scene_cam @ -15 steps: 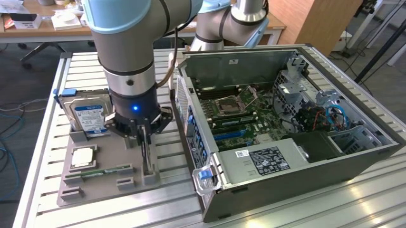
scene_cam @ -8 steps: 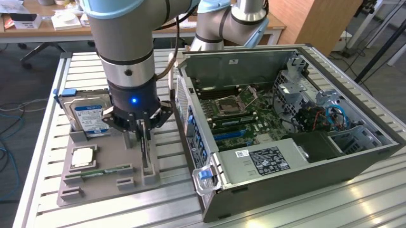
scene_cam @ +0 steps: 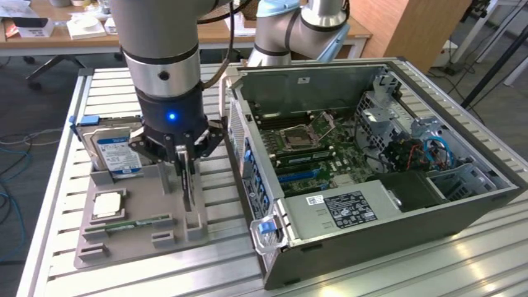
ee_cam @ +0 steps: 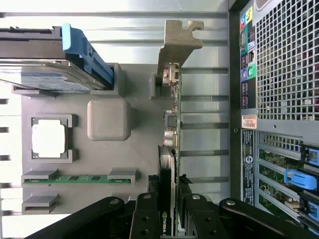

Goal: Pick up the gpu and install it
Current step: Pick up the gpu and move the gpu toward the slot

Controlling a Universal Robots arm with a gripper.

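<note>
One step is judged in hand — the pick-up. In the exterior view the gpu point(scene_cam: 190, 195) is seen hanging on edge above a grey holder tray point(scene_cam: 136, 210) at the exterior view's left, beside the open computer case point(scene_cam: 396, 247), with the end effector point(scene_cam: 187, 164) clenched on its upper edge. A slatted metal counter point(scene_cam: 462, 260) lies beneath; office desks point(scene_cam: 66, 31) are seen behind. In the wrist view the gpu point(ee_cam: 171, 124) is shown gripped and already out of its slots — a straight, square lift is judged necessary.
</note>
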